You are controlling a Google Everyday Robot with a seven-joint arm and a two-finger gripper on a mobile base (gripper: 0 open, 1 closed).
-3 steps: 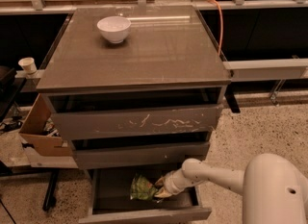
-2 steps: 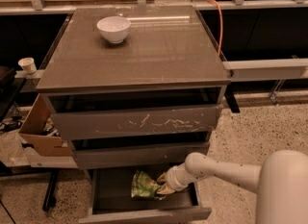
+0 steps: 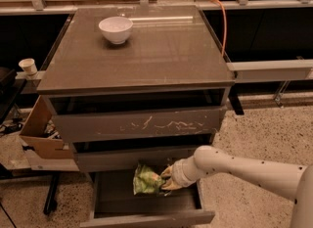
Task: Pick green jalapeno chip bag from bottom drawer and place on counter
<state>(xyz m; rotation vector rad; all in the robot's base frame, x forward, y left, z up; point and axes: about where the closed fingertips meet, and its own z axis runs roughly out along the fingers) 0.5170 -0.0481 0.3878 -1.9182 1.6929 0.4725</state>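
Cardboard box (image 3: 41, 136) sits far L, low down, against the cabinet's L side. Paper cup (image 3: 28, 66) stands higher up, just beside the counter's L edge.

Counter (image 3: 146, 58) is a glossy grey-brown slab taking up the middle of the view. White bowl (image 3: 116, 29) stands upright on its rear-L part, well apart from everything else.

Below the counter comes a drawer front w/ white scratches (image 3: 142, 124), pulled out a little. Under that is a plain middle drawer (image 3: 137, 157), also slightly out.

Bottom drawer (image 3: 146, 218) is pulled out furthest, dark floor showing, front panel at the btm edge of the view.

Chip bag (image 3: 146, 180) is green and crinkly w/ pale print. It's over the bottom drawer's floor toward the rear, just under the middle drawer's front, standing roughly on edge rather than lying flat. Its lower edge is clear of the floor.

Gripper (image 3: 164, 179) is raised above the bottom drawer, at the chip bag's R side. Its yellowish fingers (image 3: 167, 172) are closed on the bag's R edge.

White arm (image 3: 244, 168) reaches in from the lower R, wrist pointing L and slightly down toward the drawer.

Orange cable (image 3: 225, 26) runs down along the counter's R edge. Pale rail (image 3: 269, 68) sticks out R from the counter's corner. Speckled floor (image 3: 264, 134) fills the R side below it.
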